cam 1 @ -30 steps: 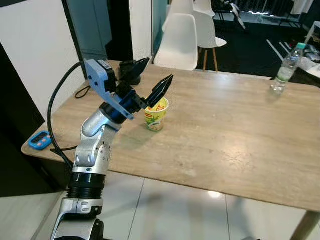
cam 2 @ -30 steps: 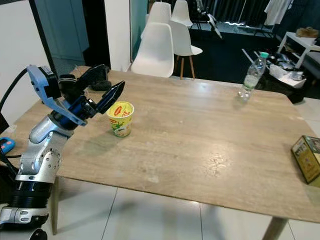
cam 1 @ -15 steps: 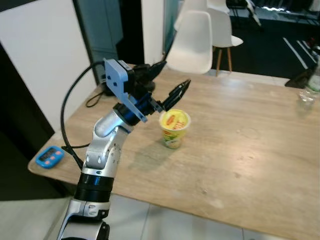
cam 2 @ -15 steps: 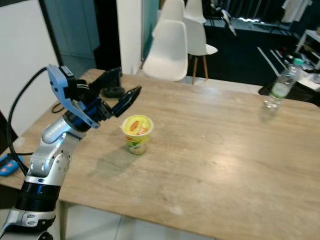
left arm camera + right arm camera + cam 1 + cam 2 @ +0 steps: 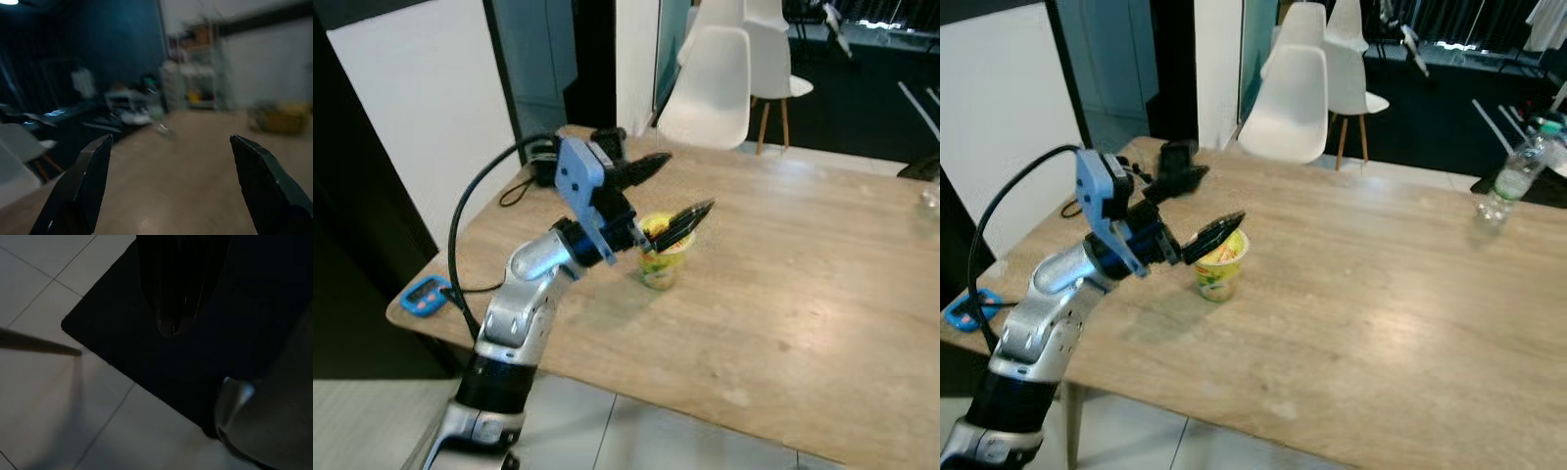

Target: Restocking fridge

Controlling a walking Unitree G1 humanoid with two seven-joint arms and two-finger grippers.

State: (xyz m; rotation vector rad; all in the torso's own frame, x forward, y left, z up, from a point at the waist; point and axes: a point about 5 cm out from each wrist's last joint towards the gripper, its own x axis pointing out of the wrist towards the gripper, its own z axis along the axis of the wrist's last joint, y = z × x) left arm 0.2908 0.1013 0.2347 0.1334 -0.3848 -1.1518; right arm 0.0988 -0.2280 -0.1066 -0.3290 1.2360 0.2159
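Observation:
A yellow-green noodle cup (image 5: 657, 266) with a yellow lid stands upright on the wooden table (image 5: 803, 294), near its left end. My left gripper (image 5: 674, 190) is open and hovers at the cup from its left. One black finger (image 5: 688, 217) crosses just above the cup's lid; the other finger (image 5: 644, 165) points past it toward the far edge. In the left wrist view the two fingers (image 5: 80, 191) are spread wide over blurred tabletop. My right gripper (image 5: 171, 325) hangs shut above floor tiles and a black mat.
White chairs (image 5: 710, 88) stand behind the table's far edge. A black device with a cable (image 5: 1175, 159) lies at the far left corner, a small blue gadget (image 5: 423, 294) at the near left corner. A water bottle (image 5: 1513, 176) stands far right.
The camera has shifted. My left gripper has pushed forward toward the cup: its nearer finger, beside the rim before, now lies across the lid. The cup has not moved.

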